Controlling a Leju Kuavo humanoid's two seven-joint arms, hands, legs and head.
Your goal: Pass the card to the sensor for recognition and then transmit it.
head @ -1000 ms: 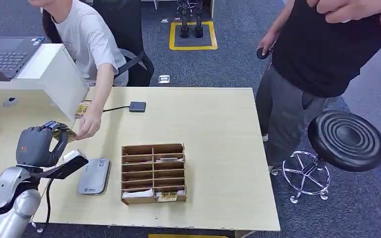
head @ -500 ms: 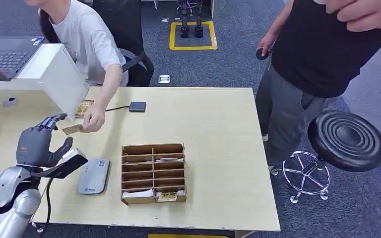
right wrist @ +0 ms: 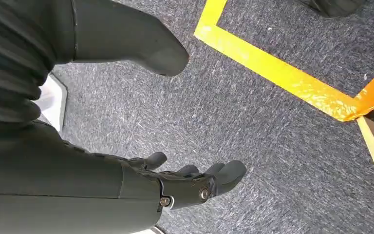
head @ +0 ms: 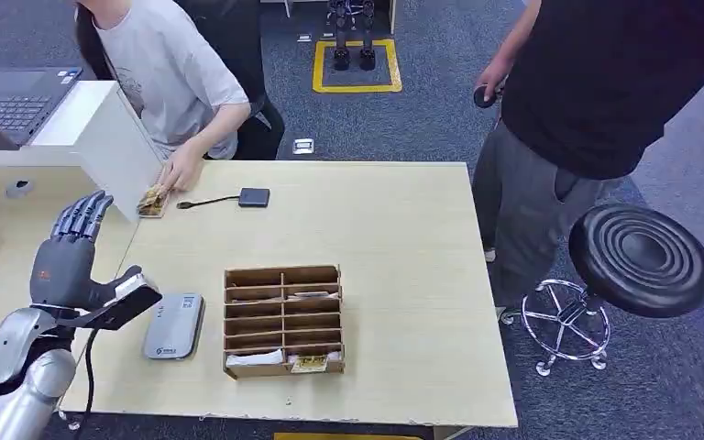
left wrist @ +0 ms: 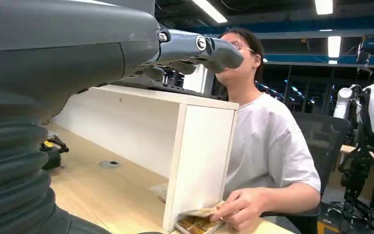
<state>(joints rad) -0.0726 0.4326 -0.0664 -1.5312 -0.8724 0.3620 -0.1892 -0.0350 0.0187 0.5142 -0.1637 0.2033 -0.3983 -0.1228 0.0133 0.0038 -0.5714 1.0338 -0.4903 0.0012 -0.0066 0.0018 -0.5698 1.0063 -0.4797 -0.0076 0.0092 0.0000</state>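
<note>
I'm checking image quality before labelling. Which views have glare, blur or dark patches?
Head view: even light, sharp, table clear. Left wrist view: bright ceiling strips glare, background dim, the near left hand soft. Right wrist view: the right hand dark and shadowed, carpet crisp.

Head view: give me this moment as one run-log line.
left hand: open, raised, empty | right hand: open, over floor | card: on table under person's hand | sensor: idle

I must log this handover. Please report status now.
Left robot hand open, raised, empty. Right robot hand open, hanging over floor. Card on table under person's hand, by white divider. Nothing in the way.
</note>
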